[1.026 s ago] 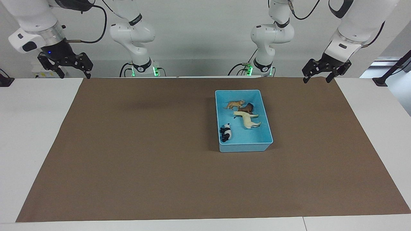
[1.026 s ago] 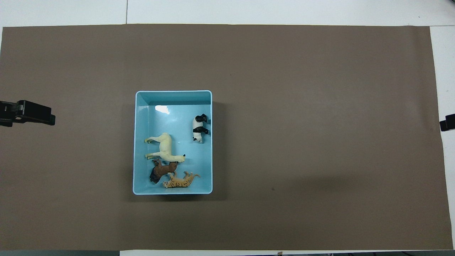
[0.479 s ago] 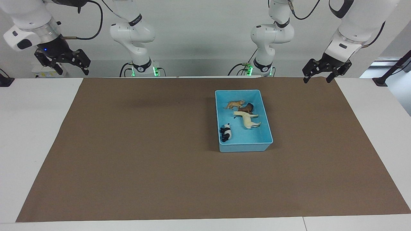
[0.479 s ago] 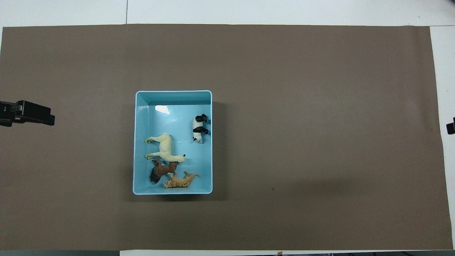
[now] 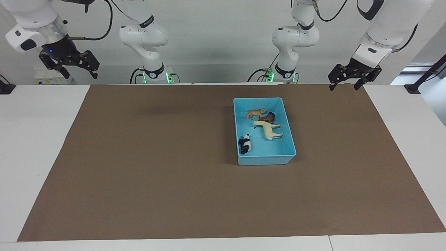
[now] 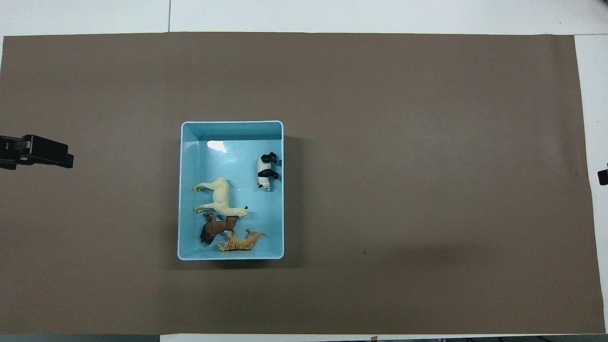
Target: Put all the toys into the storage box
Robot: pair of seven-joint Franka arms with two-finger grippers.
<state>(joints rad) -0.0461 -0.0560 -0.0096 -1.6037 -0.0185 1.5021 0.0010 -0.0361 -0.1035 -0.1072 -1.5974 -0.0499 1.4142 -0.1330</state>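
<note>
Since a second ago only my right gripper (image 5: 75,68) has moved, lifting higher above the middle of the mat's edge at the right arm's end, while my left gripper (image 5: 350,79) hangs over the middle of the edge at the left arm's end; both stand wide open and empty. All four toys lie in the light blue storage box (image 5: 289,139), long axis running away from me, nearer my left arm: tiger (image 5: 254,113), lion (image 5: 267,117), horse (image 5: 268,129), panda (image 5: 245,144). Overhead, only gripper tips show at the edges; the facing view shows both raised and clear, so I judge nothing remains to grasp.
</note>
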